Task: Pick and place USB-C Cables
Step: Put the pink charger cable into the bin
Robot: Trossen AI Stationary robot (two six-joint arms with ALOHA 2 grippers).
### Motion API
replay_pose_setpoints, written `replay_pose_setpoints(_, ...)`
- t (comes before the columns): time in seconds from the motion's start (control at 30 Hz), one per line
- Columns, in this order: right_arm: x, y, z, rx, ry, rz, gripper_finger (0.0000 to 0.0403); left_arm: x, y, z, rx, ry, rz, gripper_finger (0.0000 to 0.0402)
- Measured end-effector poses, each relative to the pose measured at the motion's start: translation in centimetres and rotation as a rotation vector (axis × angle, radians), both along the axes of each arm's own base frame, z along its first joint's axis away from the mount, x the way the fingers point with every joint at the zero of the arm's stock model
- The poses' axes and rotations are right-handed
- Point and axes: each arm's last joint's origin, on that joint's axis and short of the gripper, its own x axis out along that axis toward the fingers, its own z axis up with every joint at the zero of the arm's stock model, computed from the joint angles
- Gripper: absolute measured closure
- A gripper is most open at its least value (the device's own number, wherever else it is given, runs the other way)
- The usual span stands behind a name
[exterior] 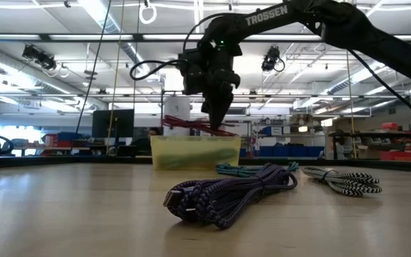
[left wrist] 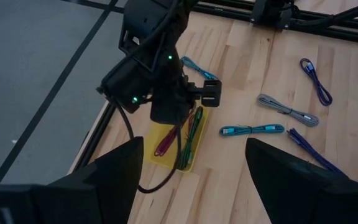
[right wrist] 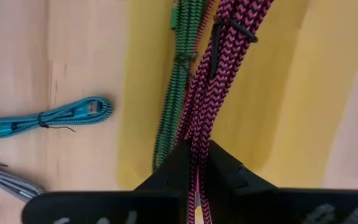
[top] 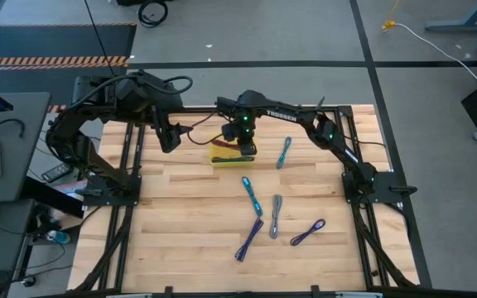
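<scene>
USB-C cables are my job, and the wooden bench (top: 180,223) still carries five loose bundles: a teal one (top: 284,152) far right of the small yellow rectangular tray (top: 219,157), another teal (top: 251,195), a grey (top: 276,217) and two purple (top: 249,240) nearer. A green braided cable (right wrist: 178,93) already lies in the tray. My right end effector (right wrist: 194,163) is pinched on a pink-and-black braided cable (right wrist: 219,74) over the tray, not yet released. My left end effector (top: 167,136) waits wide, left of the tray.

Grey concrete floor (top: 288,33) with hazard-striped mat (top: 48,60); strip ceiling lights (exterior: 98,11); stocked shelving (exterior: 398,146) behind wooden worktop (top: 189,215).
</scene>
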Motion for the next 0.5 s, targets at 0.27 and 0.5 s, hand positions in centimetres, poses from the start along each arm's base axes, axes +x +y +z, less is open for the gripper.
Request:
replay_pose_setpoints(0.27, -0.24, -0.67, 0.07, 0.068, -0.032, -0.018, 0.0375, 0.00, 0.00, 0.00, 0.000, 0.000, 0.000, 0.0114)
replay_pose_setpoints(0.5, -0.15, -0.48, -0.59, 0.101, -0.013, -0.018, 0.0375, 0.00, 0.00, 0.00, 0.000, -0.001, 0.001, 0.0114)
